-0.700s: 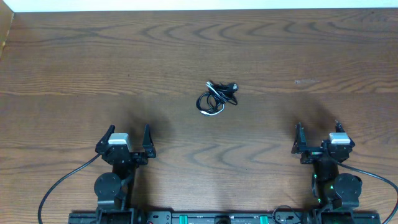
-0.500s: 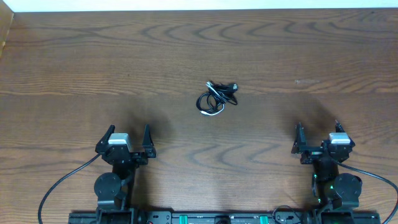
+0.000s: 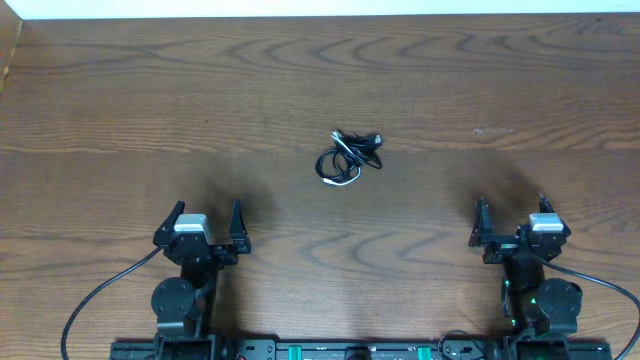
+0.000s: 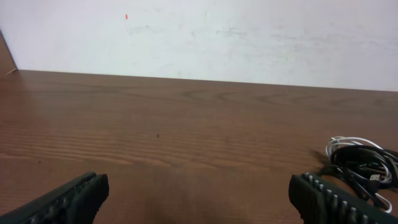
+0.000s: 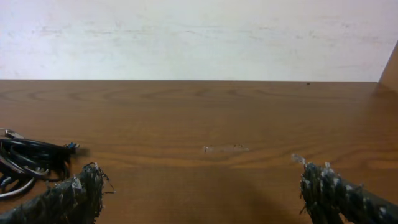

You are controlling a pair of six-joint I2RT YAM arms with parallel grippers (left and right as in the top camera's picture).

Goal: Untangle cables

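Note:
The cables [image 3: 347,157] lie in one small tangled bundle at the middle of the wooden table: black cords wound with a short white one. The bundle also shows at the right edge of the left wrist view [image 4: 364,163] and at the left edge of the right wrist view [image 5: 28,163]. My left gripper [image 3: 203,220] is open and empty near the front left, well short of the bundle. My right gripper [image 3: 512,214] is open and empty near the front right, also well away from it.
The wooden table [image 3: 150,110] runs back to a white wall [image 4: 249,37]. A faint pale scuff mark [image 3: 492,130] lies on the table right of the bundle. Thick black arm cables trail at the front edge beside each arm base.

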